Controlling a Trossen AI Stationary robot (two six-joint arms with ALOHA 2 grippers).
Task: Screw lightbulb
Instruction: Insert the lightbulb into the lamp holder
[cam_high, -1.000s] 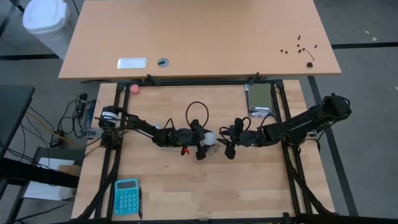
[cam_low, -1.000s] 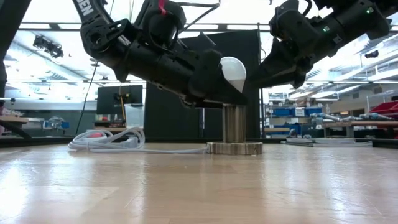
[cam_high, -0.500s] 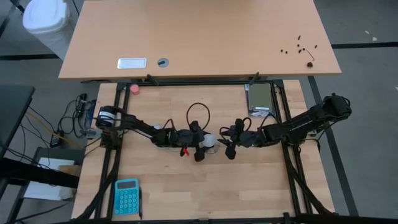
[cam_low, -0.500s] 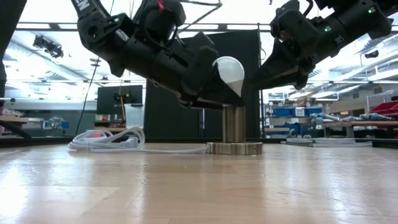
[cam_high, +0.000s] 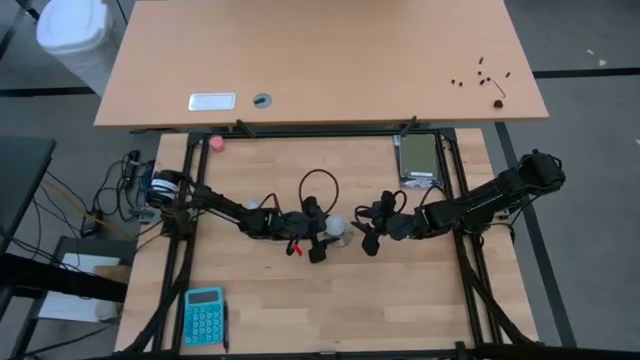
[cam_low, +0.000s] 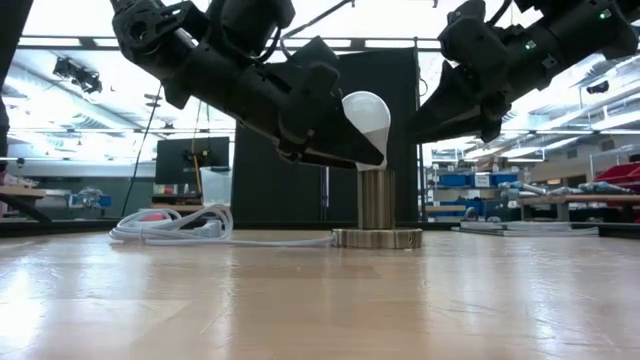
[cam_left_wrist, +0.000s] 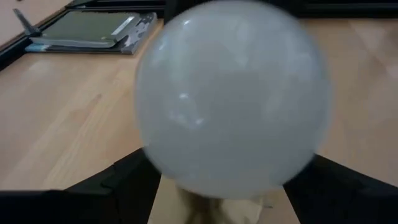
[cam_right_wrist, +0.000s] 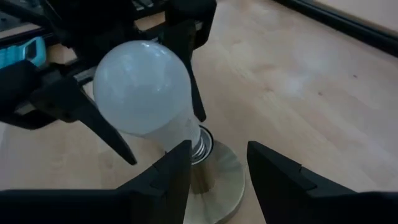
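Since the lightbulb (cam_low: 366, 118) has to thread into the socket (cam_low: 377, 200) w/o cross-threading, the left pincer (cam_high: 322, 240) holds it by the globe, fingers spread wide round the fat part, screw base pointing down at the socket mouth. In the low view the bulb sits tilted, base right at the socket's top rim; can't tell if the threads have caught yet. The socket stands upright on its round metal foot on the surface (cam_low: 300, 300), white cord (cam_low: 170, 225) trailing off to one side, so the bulb must come in from above.

Right pincer (cam_high: 369, 236) hangs just beside the socket on the other side, fingers partly open, gripping nothing. Right wrist view shows its two fingers (cam_right_wrist: 171, 177) apart from the socket base, probably parked there to steady the base if it spins.

Vs a sec ago: the left arm has shifted sideways a bit, bulb now sits slightly more upright over the socket, less of it hidden by the pincer body. Right arm, socket, cord unchanged. Left grip width about the same.
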